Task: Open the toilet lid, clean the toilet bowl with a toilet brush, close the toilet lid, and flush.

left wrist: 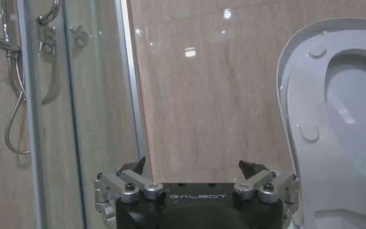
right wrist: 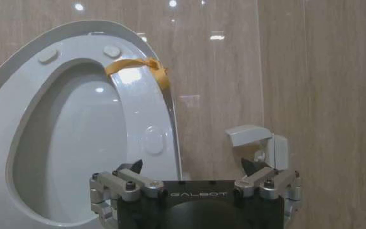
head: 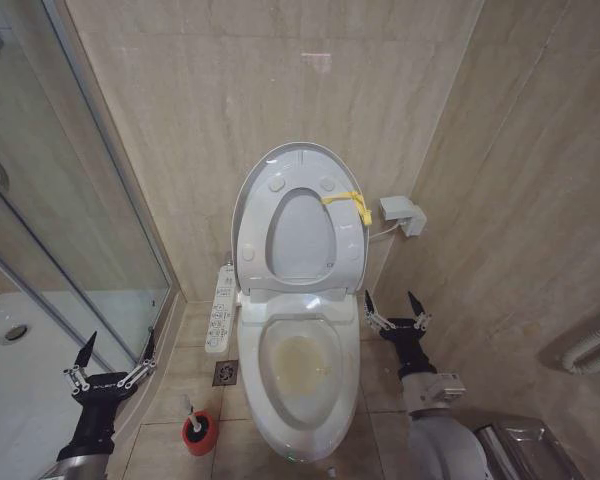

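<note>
Head view. The large glossy white plastic toilet lid (head: 302, 156) stands upright against the beige tiled wall (head: 210, 90) at 12 o'clock, with the white seat ring (head: 350, 250) raised against it and a yellow strap (head: 346, 201) tied on the ring's right side. Below it, at centre, the white ceramic toilet bowl (head: 298, 372) lies uncovered, with brownish-yellow staining inside. A white side control panel (head: 221, 310) sits at 9 o'clock of the bowl. The toilet brush (head: 189, 410), a thin white handle, stands in a small round red holder cup (head: 199, 433) on the floor at 8 o'clock of the bowl. The left gripper (head: 116, 353) hovers at 8 o'clock of the frame, fingers spread, empty, beside the glass shower door (head: 70, 180). The right gripper (head: 393, 304) hovers just right of the bowl at 4 o'clock, fingers spread, empty.

Left wrist view. The left gripper (left wrist: 196, 168) is spread wide and holds nothing; lid and seat ring stand at 3 o'clock, shower glass at 9 o'clock.

Right wrist view. The right gripper (right wrist: 194, 167) is spread and empty; the raised lid (right wrist: 17, 67) fills 9 to 11 o'clock, and a white wall box (right wrist: 253, 140) is at 3 o'clock.
</note>
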### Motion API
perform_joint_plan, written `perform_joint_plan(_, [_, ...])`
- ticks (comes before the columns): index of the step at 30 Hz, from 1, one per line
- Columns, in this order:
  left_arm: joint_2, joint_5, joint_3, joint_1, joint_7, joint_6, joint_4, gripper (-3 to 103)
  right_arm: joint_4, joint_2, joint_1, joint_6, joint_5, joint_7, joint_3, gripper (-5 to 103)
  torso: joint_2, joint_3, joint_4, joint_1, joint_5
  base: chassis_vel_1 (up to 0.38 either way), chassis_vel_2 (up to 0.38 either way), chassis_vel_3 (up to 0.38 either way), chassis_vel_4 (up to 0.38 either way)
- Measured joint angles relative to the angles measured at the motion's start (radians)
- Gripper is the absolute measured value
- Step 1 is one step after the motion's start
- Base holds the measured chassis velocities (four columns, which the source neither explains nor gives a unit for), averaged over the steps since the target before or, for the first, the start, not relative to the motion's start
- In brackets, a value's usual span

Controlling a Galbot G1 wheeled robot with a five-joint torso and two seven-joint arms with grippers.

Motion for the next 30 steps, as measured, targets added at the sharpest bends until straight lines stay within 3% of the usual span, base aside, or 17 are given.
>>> perform_joint_plan(30, [-0.001, 0.004, 0.011, -0.006, -0.002, 0.011, 0.008, 100, 0.0, 0.0, 0.0, 0.0, 0.0, 0.0, 0.0, 100, 0.0, 0.0, 0.0, 0.0, 0.0, 0.0, 0.0, 0.0, 0.0])
